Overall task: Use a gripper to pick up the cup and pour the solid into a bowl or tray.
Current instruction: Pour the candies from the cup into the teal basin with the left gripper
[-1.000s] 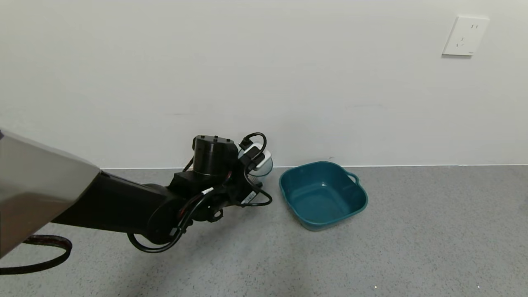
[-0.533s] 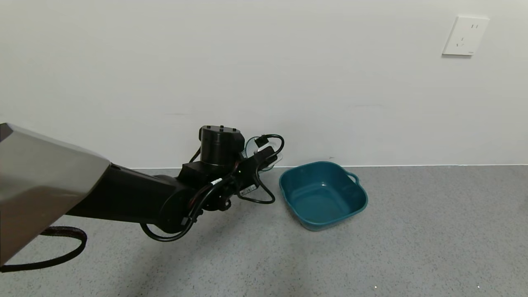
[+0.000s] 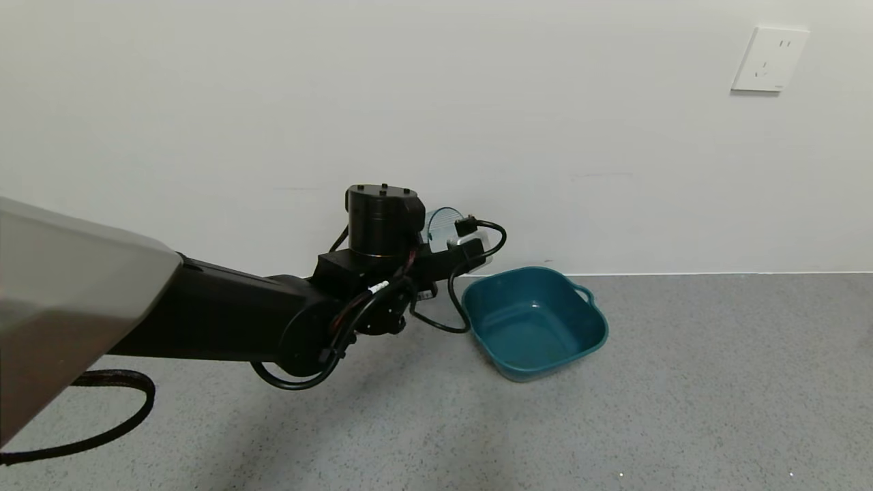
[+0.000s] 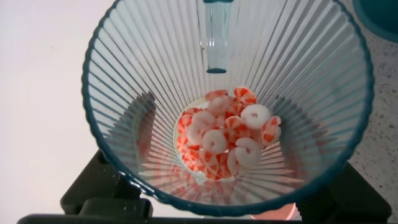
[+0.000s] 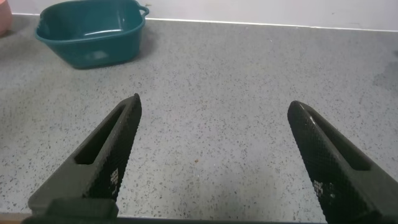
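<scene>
My left gripper (image 3: 455,251) is shut on the ribbed blue-green cup (image 3: 442,221) and holds it in the air, just left of the dark teal basin (image 3: 534,320). In the left wrist view the cup (image 4: 124,93) fills the frame, tipped to one side, with the orange-red and white pieces (image 4: 224,140) lying at its bottom. The gripper (image 4: 214,202) shows as dark fingers (image 4: 93,186) on both sides of the cup. My right gripper (image 5: 214,102) is open and empty above the grey floor, away from the basin (image 5: 93,37).
The basin is empty and sits near the white wall. A pink bowl's edge (image 5: 3,15) shows beside the basin, and also under the cup in the left wrist view (image 4: 273,214). A wall socket (image 3: 769,59) is at the upper right.
My left arm has lifted the cup up and to the right, closer to the teal basin. The basin has not moved.
</scene>
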`<act>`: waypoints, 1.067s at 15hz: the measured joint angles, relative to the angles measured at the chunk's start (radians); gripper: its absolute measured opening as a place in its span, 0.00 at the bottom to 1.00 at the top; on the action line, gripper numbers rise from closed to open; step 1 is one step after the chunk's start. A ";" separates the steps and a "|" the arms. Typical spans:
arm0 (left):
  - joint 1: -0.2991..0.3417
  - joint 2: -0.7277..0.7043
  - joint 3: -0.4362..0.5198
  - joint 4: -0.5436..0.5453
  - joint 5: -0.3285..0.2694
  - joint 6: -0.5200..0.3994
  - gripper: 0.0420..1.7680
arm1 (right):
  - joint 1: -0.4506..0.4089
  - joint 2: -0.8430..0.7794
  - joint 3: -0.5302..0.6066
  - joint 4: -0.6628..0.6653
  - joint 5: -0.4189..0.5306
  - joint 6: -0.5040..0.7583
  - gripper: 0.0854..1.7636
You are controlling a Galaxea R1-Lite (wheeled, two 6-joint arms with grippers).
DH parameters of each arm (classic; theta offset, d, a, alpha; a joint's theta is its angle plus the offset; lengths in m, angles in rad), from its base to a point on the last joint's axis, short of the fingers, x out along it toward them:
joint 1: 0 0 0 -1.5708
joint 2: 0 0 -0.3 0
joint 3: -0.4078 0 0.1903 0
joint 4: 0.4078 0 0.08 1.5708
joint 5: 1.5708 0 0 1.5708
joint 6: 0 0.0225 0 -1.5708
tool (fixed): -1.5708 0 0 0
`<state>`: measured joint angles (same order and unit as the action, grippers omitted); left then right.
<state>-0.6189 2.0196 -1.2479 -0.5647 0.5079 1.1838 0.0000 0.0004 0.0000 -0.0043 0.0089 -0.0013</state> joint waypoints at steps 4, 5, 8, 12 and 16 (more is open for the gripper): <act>-0.057 0.000 -0.005 -0.006 0.106 0.106 0.73 | 0.000 0.000 0.000 0.000 0.000 0.000 0.97; -0.068 0.001 -0.005 -0.006 0.124 0.134 0.73 | 0.000 0.000 0.000 0.000 0.000 0.000 0.97; -0.086 0.002 -0.007 -0.013 0.174 0.231 0.73 | 0.000 0.000 0.000 0.000 0.000 0.000 0.97; -0.089 0.049 -0.017 -0.244 0.186 0.424 0.73 | 0.000 0.000 0.000 0.000 0.000 0.000 0.97; -0.089 0.138 -0.019 -0.454 0.183 0.620 0.73 | 0.000 0.000 0.000 0.000 0.000 0.000 0.97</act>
<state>-0.7081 2.1572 -1.2670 -1.0183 0.6906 1.8034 0.0000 0.0004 0.0000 -0.0038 0.0089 -0.0013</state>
